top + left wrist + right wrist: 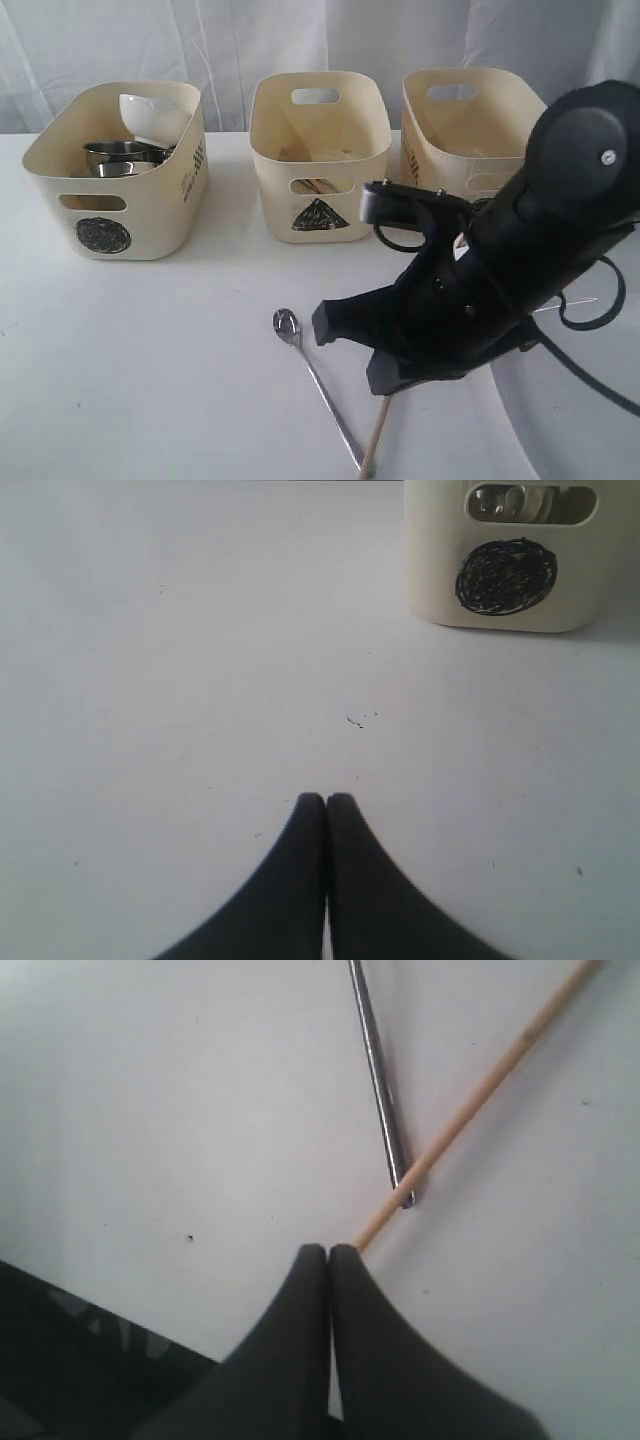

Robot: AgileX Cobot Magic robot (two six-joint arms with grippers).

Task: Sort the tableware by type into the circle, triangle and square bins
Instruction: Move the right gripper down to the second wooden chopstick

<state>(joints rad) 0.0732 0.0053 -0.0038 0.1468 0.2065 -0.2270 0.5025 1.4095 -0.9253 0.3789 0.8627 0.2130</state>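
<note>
"Nearest, by the near edge of the counter (150,400), lay the chopstick (375,440) and the steel spoon (314,378), crossing at the spoon's handle end. How would they handle?"

"The chopstick was pale wood, thin and straight. I'd judge it stiff and very light (likely to roll or pivot under a touch). The spoon was polished steel with a narrow handle, probably slippery. I'd take either one across mid-shaft, away from the crossing."

"And the pincers?"

"The right pincer (328,1252) had its jaws pressed together, and the chopstick's end ran under the tips. Whether it pinched the wood, I couldn't tell. The left pincer (326,800) was closed too, holding nothing, over bare counter."

"And the bins?"

"Three cream ones stood along the far edge. The circle bin (120,200) was toward the far left corner, with steel vessels (120,158) and a small white bowl (150,115) inside. The triangle bin (320,150) was at mid-edge, and the third bin (470,130) was to its right, its mark hidden by the arm."
</note>
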